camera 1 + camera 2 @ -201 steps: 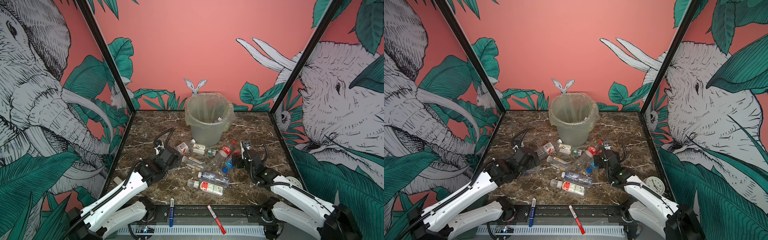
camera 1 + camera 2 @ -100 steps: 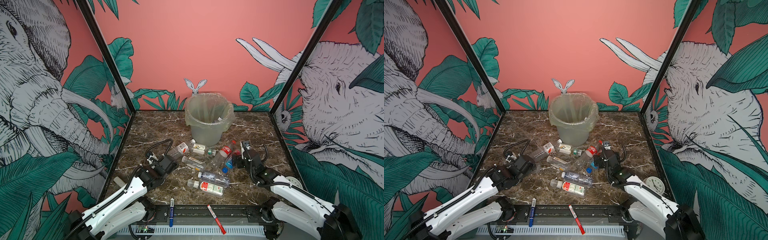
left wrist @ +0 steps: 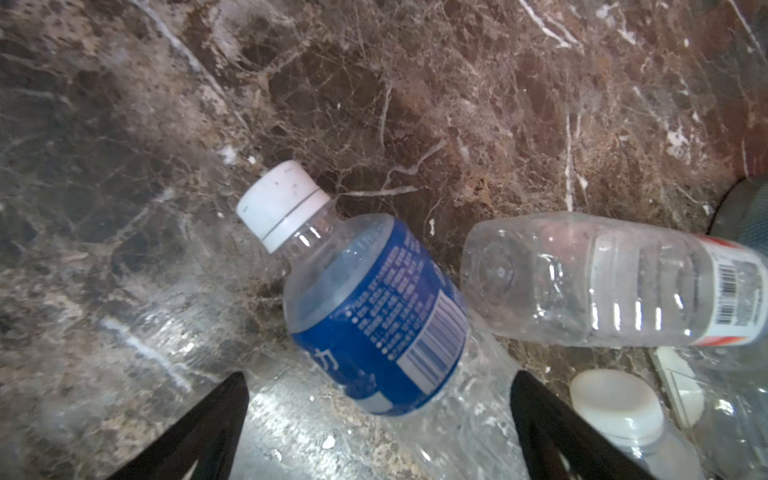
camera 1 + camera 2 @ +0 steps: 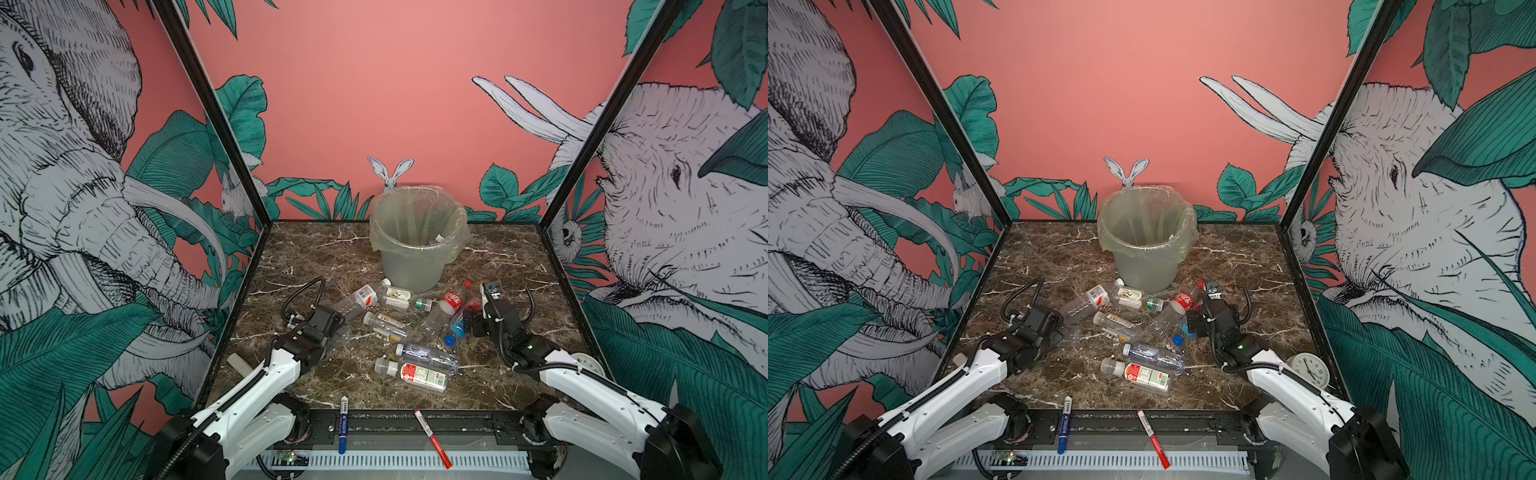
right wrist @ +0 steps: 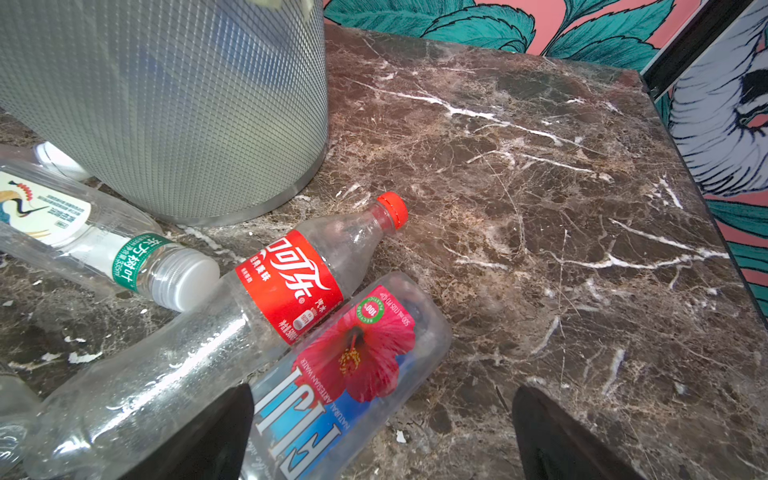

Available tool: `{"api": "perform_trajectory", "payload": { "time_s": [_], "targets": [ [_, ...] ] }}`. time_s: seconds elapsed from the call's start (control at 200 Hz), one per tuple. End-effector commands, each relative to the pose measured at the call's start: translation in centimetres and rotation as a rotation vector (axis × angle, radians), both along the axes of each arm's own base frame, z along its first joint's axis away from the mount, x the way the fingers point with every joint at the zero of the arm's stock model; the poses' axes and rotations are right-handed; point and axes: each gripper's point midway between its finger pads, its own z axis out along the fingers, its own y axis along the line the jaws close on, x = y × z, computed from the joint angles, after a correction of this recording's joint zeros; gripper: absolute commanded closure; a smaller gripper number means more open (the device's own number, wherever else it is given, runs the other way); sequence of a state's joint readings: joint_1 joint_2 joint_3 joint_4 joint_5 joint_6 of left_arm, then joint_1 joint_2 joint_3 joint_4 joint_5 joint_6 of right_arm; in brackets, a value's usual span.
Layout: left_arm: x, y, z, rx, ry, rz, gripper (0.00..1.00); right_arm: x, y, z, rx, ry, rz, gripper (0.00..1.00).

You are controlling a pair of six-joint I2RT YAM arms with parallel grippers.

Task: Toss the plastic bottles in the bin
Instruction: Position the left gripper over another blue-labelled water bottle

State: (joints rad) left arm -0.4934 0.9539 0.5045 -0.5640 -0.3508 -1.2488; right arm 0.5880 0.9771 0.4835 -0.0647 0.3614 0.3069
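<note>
Your plastic bottles (image 4: 423, 376) are strewn on their sides across the middle of the bench (image 4: 498, 257), all in front of the bin (image 4: 409, 270), which stands upright toward the back of the bench with its clear bag (image 4: 457, 235) folded over the rim. A bird-label bottle (image 4: 397, 294) lies close to the bin's base. Over on the left, your left gripper (image 3: 378, 376) hangs low over a blue-label bottle (image 3: 374, 316) with a white cap. Its jaws are spread wide, the bottle's lower end lies between them, and nothing is clamped. A clear bottle (image 3: 602, 282) with a barcode label lies just beside it. On the right, your right gripper (image 5: 382, 388) is spread wide too and empty, down by a hibiscus-label bottle (image 5: 345, 374) that lies against a red-label cola bottle (image 5: 286, 286). A blue marker (image 4: 342, 424) and a red marker (image 4: 432, 436) lie across the black front rail (image 4: 457, 419), and a small clock (image 4: 1308, 368) sits at the bench's right front corner
</note>
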Motion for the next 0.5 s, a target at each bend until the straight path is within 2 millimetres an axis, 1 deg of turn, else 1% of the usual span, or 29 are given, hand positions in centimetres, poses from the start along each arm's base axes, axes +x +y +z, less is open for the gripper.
{"api": "perform_trajectory", "payload": {
  "time_s": [0.0, 0.155, 0.495],
  "targets": [
    [1.0, -0.9, -0.1, -0.037, -0.026, -0.024, 0.01, 0.3, 0.0, 0.1, 0.010, -0.008, -0.009, 0.01],
    [1.3, -1.0, -0.6, -0.040, -0.015, -0.019, 0.01, 0.4, 0.0, 0.0, 0.007, -0.006, -0.011, 0.01],
    [0.6, -0.6, -1.5, -0.037, 0.016, -0.004, 0.00, 0.4, 0.0, 0.0, 0.002, -0.002, -0.011, 0.01]
  ]
}}
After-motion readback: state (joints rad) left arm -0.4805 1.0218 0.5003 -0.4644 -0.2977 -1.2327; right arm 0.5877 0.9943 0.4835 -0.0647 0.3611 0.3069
